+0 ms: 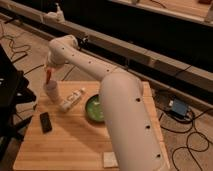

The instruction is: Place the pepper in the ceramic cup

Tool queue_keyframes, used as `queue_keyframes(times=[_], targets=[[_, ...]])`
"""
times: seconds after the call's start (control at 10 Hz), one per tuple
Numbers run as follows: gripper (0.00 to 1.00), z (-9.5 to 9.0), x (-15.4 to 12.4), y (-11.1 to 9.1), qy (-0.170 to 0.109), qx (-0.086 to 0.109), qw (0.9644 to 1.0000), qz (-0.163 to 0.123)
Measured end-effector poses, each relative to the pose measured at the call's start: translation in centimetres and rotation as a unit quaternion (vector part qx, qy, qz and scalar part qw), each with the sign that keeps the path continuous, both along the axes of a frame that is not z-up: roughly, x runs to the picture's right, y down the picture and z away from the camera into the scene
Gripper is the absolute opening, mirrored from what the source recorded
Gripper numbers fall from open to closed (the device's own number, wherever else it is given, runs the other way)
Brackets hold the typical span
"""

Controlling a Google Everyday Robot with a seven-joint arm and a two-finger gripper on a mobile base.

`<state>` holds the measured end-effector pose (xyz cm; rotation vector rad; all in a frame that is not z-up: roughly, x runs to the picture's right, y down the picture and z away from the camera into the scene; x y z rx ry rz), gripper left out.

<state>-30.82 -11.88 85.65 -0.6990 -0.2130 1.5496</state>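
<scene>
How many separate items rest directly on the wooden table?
5: ceramic cup at back left, below the gripper holding the pepper; white bottle; green bowl; black device; white square. The arm may hide others.

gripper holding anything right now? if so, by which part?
Yes: the gripper, above the ceramic cup at the table's far left corner, holds the pepper by its upper end; its lower tip hangs just over the cup's mouth.
</scene>
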Motion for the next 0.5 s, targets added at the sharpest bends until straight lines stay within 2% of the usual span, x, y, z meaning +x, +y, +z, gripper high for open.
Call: queue_keyframes(times=[0.2, 0.5], targets=[[0.36, 2.0, 0.4, 0.2, 0.007, 0.001, 1.0, 0.004], [0.66, 3.4, 0.3, 1.3, 0.008, -0.007, 0.9999, 0.005]])
